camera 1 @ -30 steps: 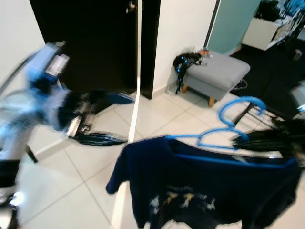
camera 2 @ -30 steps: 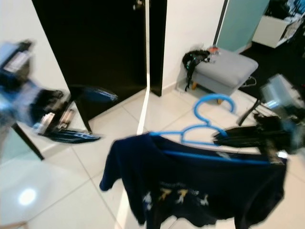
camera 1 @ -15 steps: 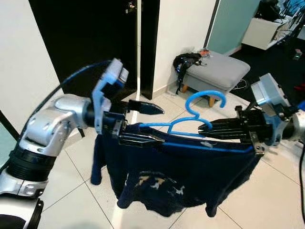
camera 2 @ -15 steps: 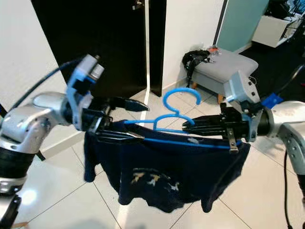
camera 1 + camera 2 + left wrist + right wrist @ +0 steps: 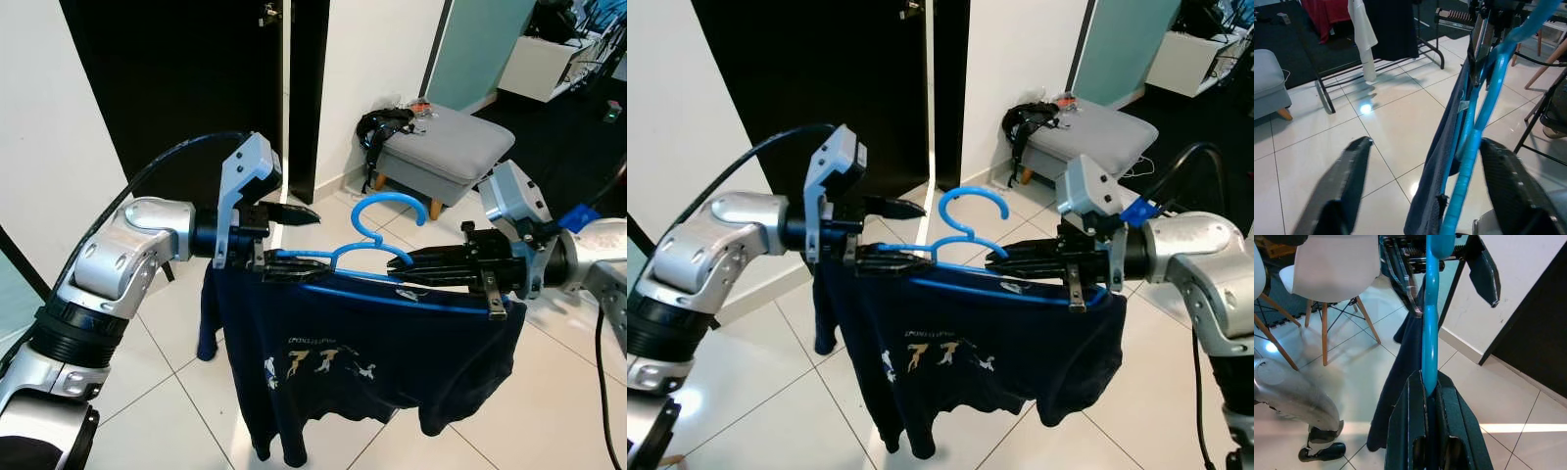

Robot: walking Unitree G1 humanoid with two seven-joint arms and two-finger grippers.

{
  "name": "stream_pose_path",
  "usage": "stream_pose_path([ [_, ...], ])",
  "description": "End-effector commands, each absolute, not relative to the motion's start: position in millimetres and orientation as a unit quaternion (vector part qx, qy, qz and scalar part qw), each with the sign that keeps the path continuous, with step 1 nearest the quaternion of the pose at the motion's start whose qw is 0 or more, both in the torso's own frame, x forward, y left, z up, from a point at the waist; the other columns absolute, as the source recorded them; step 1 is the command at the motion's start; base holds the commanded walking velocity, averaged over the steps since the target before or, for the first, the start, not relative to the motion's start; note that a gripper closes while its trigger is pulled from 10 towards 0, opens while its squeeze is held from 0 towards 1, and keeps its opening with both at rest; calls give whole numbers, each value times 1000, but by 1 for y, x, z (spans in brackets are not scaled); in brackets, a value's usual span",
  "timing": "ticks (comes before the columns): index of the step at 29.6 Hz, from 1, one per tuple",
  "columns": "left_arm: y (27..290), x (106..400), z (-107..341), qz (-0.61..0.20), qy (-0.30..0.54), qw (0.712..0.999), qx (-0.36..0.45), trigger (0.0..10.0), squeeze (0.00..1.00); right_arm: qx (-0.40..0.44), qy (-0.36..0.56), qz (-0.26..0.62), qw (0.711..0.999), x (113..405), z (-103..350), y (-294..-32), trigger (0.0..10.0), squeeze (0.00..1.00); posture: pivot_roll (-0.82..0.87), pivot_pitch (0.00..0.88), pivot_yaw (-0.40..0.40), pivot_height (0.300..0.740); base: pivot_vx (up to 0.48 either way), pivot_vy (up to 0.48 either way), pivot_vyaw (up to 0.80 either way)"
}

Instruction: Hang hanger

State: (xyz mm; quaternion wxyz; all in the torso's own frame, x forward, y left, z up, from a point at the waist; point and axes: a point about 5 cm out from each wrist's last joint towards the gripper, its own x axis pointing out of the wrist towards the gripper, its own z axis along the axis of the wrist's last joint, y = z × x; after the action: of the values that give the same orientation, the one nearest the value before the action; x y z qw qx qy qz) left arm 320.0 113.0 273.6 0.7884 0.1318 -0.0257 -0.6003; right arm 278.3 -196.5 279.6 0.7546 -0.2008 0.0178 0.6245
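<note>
Shirt (image 5: 372, 343) print illegible; no readable text.

You're over glossy white floor tiles (image 5: 147, 392), facing a black door (image 5: 186, 88) in a white wall (image 5: 377, 69). A grey footstool (image 5: 446, 147) stands to the right, with a dark bag (image 5: 1027, 119) on it.

Under us runs a glossy white tiled floor (image 5: 147, 392) with thin grey grout lines. At the upper right of the frame a grey padded footstool (image 5: 446, 147) stands on it — wooden legs, a black tangle of straps (image 5: 380, 127) draped over its near corner.
</note>
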Motion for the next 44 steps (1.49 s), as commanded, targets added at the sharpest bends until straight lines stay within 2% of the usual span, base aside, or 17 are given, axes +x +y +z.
stream_pose_path([
  [1, 105, 322, 269, -596, -15, 792, 135, 157, 0, -209, -21, 652, 728, 274, 291, -184, 10000, 0, -49, 58, -16, 740, 0, 0, 0],
  [7, 103, 321, 270, -597, -17, 791, 134, 0, 0, -208, -21, 653, 728, 274, 292, -184, 10000, 0, -49, 58, -16, 740, 0, 0, 0],
  [16, 94, 313, 271, -630, -25, 765, 130, 0, 0, -205, -22, 652, 729, 274, 292, -183, 10000, 0, -52, 61, -17, 740, 0, 0, 0],
  [25, 99, 313, 273, -636, -27, 759, 139, 0, 0, -199, -15, 658, 727, 274, 291, -184, 10000, 0, -52, 62, -19, 740, 0, 0, 0],
  [26, 100, 313, 274, -634, -27, 760, 142, 0, 0, -191, -11, 662, 724, 272, 291, -184, 10000, 90, -53, 62, -18, 740, 0, 0, 0],
  [27, 101, 314, 274, -633, -27, 761, 143, 0, 0, -184, -9, 666, 723, 271, 291, -184, 10000, 1000, -53, 62, -18, 740, 0, 0, 0],
  [31, 106, 318, 275, -625, -26, 767, 146, 0, 0, -176, -21, 662, 728, 269, 296, -189, 10000, 1000, -56, 63, -21, 740, 0, 0, 0],
  [33, 108, 320, 273, -617, -24, 773, 146, 0, 0, -178, -34, 641, 746, 272, 301, -194, 10000, 1000, -64, 63, -27, 740, 0, 0, 0],
  [34, 112, 321, 270, -607, -20, 782, 138, 0, 0, -178, -55, 605, 774, 273, 308, -207, 10000, 1000, -69, 63, -28, 740, 0, 0, 0],
  [35, 114, 322, 268, -602, -17, 787, 135, 0, 0, -179, -64, 588, 787, 273, 311, -214, 10000, 1000, -75, 65, -28, 740, 0, 0, 0],
  [38, 116, 322, 267, -598, -16, 790, 134, 0, 0, -179, -69, 577, 794, 273, 312, -218, 10000, 1000, -75, 65, -28, 740, 0, 0, 0],
  [40, 123, 323, 262, -582, -9, 803, 131, 0, 0, -174, -107, 511, 835, 272, 322, -239, 10000, 1000, -76, 68, -25, 740, 0, 0, 0],
  [42, 123, 323, 262, -582, -9, 803, 131, 0, 0, -174, -107, 511, 835, 272, 322, -239, 10000, 1000, -76, 68, -25, 740, 0, 0, 0],
  [44, 130, 320, 256, -569, 0, 813, 120, 0, 0, -153, -154, 435, 874, 266, 330, -263, 10000, 1000, -77, 71, -24, 740, 0, 0, 0],
])
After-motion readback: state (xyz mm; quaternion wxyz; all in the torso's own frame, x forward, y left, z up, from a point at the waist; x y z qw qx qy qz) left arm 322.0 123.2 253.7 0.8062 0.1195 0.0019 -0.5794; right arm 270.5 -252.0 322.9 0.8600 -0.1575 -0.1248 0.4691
